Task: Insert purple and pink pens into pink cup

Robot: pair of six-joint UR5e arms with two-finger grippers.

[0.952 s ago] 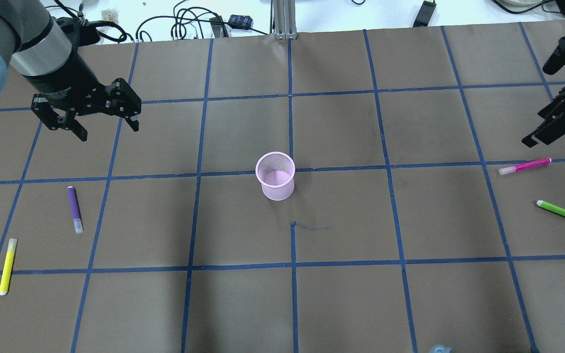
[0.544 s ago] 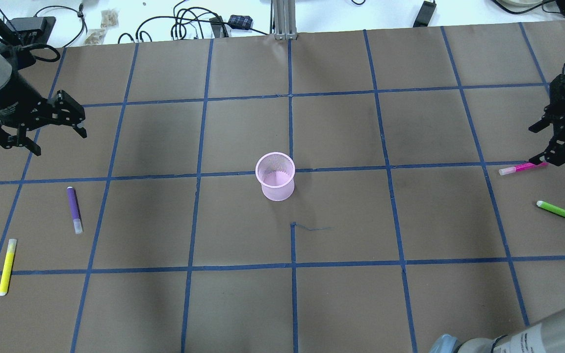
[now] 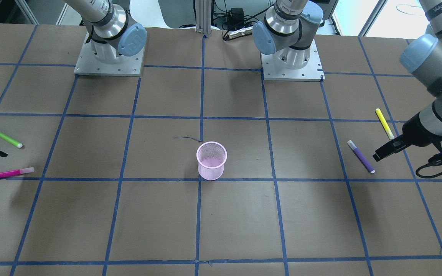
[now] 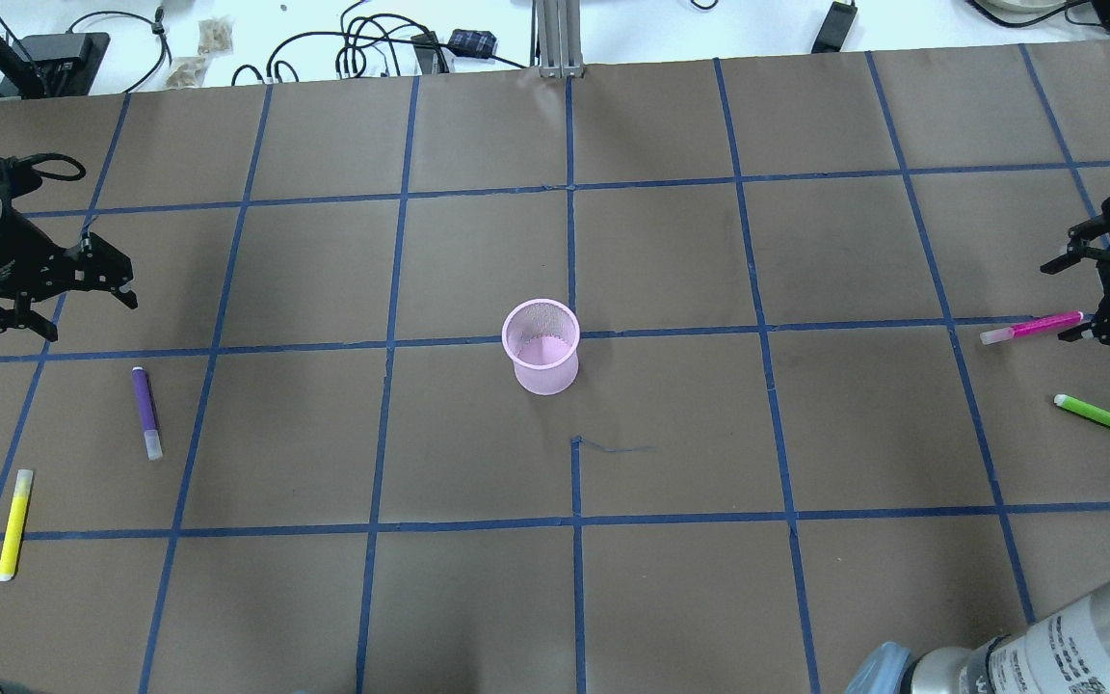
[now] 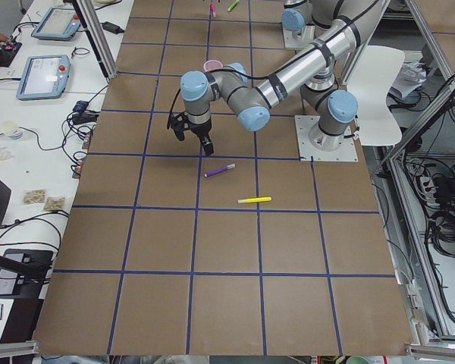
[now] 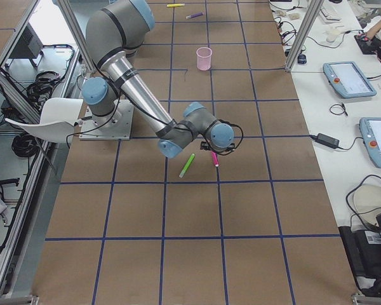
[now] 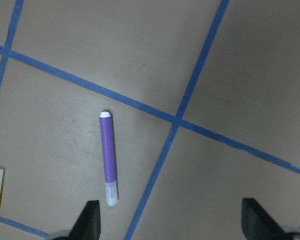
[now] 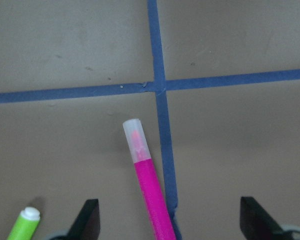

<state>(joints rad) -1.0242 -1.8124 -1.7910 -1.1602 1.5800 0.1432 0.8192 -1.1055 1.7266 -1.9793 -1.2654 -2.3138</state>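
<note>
Finding 1: the pink wire-mesh cup (image 4: 541, 345) stands upright at the centre of the overhead view on the brown, blue-taped counter (image 4: 671, 578), with no pens visible in it.

Finding 2: the left pincer (image 7: 171, 221) is spread wide and holds nothing. The purple pen (image 7: 108, 155) lies flat left of centre in the wrist view, above the left-hand fingertip and outside the gap. A yellow pen (image 4: 13, 523) lies at the lower left of the overhead view.

Finding 3: the right pincer (image 8: 170, 220) is likewise wide open. The pink pen (image 8: 147, 190) lies flat with its lower end between the fingertips, ungripped. A green pen (image 4: 1109, 421) lies lower right.
</note>
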